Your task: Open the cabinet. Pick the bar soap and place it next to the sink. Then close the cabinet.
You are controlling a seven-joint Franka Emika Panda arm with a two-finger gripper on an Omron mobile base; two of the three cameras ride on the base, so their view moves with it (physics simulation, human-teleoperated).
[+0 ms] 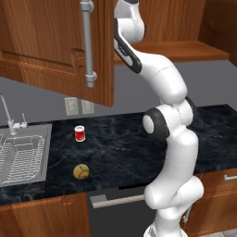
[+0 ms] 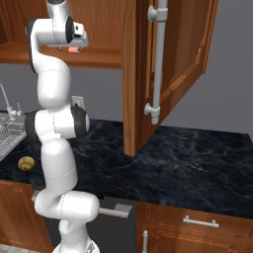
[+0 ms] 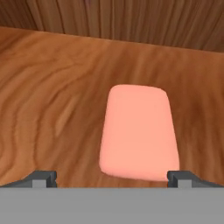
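Two fingers stand wide apart, the right one over the near right corner of the bar soap, whose long axis runs straight ahead on the cabinet shelf.

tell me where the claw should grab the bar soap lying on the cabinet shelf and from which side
Take the bar soap across its narrower width, one finger on each long side edge, coming straight down from above. It lies flat on the cabinet shelf, so only its sides offer opposing faces. The open claw does not yet straddle its near end and is offset left, so probably shift toward the soap first.
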